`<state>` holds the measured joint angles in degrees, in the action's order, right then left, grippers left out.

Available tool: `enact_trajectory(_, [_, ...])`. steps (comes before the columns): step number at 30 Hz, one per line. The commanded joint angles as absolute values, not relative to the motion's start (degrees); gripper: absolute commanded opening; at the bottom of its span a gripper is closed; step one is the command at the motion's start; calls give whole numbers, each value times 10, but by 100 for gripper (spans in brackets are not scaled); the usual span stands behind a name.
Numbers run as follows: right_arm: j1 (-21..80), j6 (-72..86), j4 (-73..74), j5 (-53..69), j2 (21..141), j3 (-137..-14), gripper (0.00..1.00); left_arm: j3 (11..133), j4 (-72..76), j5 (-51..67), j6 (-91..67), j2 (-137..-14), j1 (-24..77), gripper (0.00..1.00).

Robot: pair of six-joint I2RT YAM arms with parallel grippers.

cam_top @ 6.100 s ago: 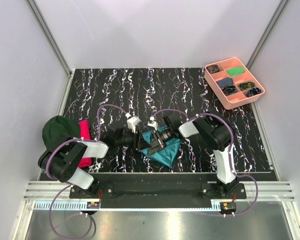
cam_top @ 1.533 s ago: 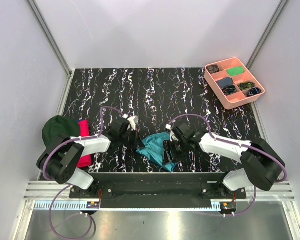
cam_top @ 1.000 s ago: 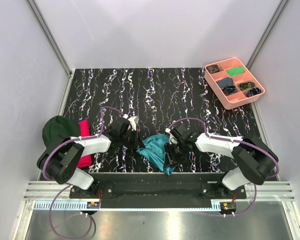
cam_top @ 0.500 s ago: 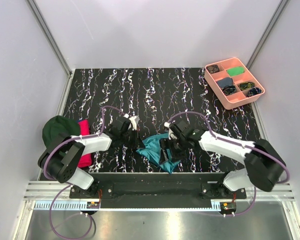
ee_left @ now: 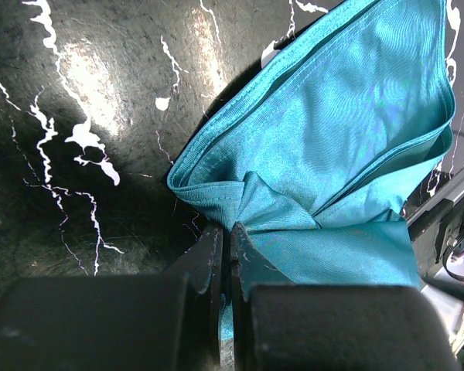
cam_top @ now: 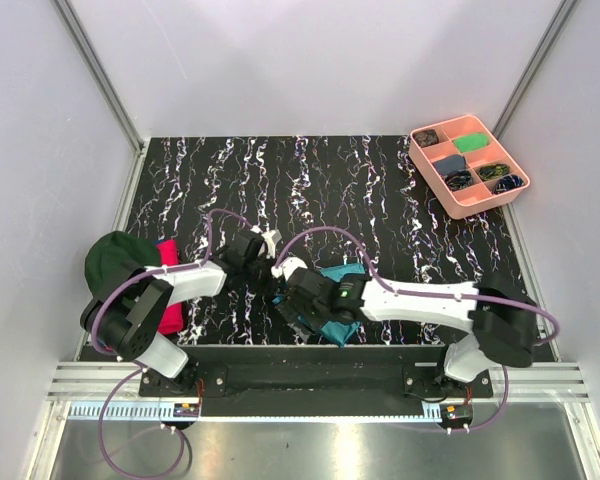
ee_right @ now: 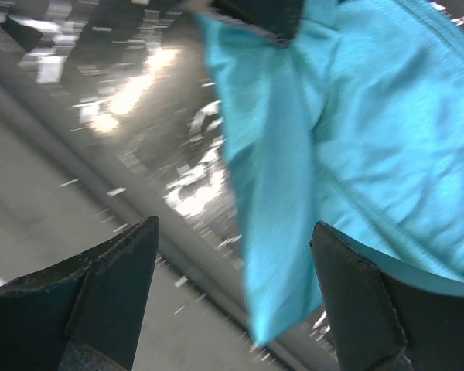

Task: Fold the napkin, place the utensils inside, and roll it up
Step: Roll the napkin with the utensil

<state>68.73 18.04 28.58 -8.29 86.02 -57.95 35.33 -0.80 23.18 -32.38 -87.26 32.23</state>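
Observation:
The teal napkin (cam_top: 338, 326) lies bunched at the table's near edge, mostly hidden under my right arm in the top view. My left gripper (cam_top: 272, 274) holds it at its left side. In the left wrist view this gripper (ee_left: 226, 229) is shut on a pinched fold of the napkin (ee_left: 332, 147). My right gripper (cam_top: 302, 305) reaches across the cloth from the right. Its view shows the gripper (ee_right: 236, 267) open, with a pointed corner of the napkin (ee_right: 356, 139) hanging between the two fingers and touching neither. No utensils show in any view.
A pink divided tray (cam_top: 500, 195) with small items stands at the back right. A dark green cap (cam_top: 115, 262) and a pink-red cloth (cam_top: 167, 258) lie at the left. The metal rail of the table's near edge (ee_right: 77, 209) runs just under the right gripper.
My right gripper has opened wide and risen and turned over the napkin. The left gripper has moved down and closed on the napkin.

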Motion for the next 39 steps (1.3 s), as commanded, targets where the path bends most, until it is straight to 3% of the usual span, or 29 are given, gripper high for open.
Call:
enact_trajectory(1, [693,120,251,-167,914,-606,88,365,-33,234,-305,-885,322,0])
enact_trajectory(7, [694,104,238,-157,959,-608,86,371,-40,236,-300,-886,322,0])
enact_trajectory(10, [693,107,230,-113,967,-604,80,372,-41,235,-300,-886,322,0])
enact_trajectory(18, [684,157,215,-34,991,-578,51,371,-41,238,-302,-879,320,0])
enact_trajectory(26, [629,180,149,82,976,-518,41,352,-26,253,-315,-853,304,0])
enact_trajectory(29, [614,179,114,133,968,-497,38,338,-8,273,-330,-831,288,13])
enact_trajectory(33, [584,180,63,198,965,-472,37,318,10,276,-351,-788,258,50])
enact_trajectory(36, [557,190,20,260,969,-447,36,303,14,257,-355,-746,243,64])
enact_trajectory(39, [531,203,-25,308,982,-427,36,282,21,229,-345,-694,239,68])
